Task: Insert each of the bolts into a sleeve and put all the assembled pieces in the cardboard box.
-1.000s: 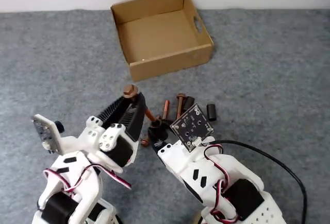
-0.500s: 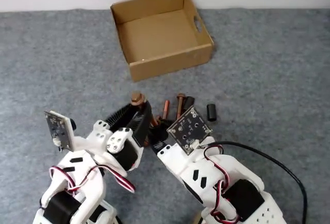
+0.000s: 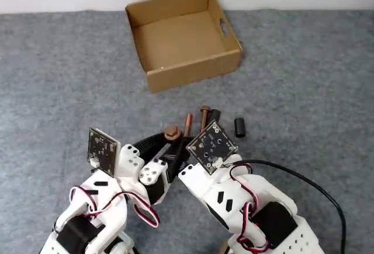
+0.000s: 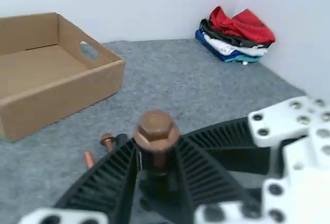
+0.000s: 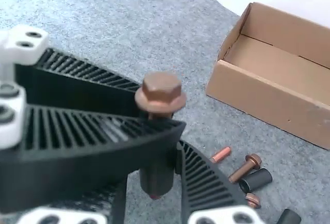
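Note:
My left gripper (image 3: 170,138) is opening around the shank of a copper bolt (image 3: 172,132), upright with the hex head (image 4: 156,128) above the fingers. Directly under it, a black sleeve (image 5: 156,174) sits between the fingers of my right gripper (image 5: 154,185), which is shut on it. The bolt's shank runs down into the sleeve. The cardboard box (image 3: 193,73) stands open and empty at the back. Three loose bolts (image 3: 187,124) (image 3: 204,116) and two loose sleeves (image 3: 214,115) (image 3: 239,127) lie on the carpet just beyond the grippers.
Grey carpet covers the table. The right arm's camera board (image 3: 211,146) hangs over its gripper in the high view. A black cable (image 3: 315,187) loops at the right. Folded clothes (image 4: 234,33) lie in the far corner.
The left arm has carried the bolt toward the table's front and to the right, from in front of the box to above the right gripper's sleeve. The right arm has hardly moved.

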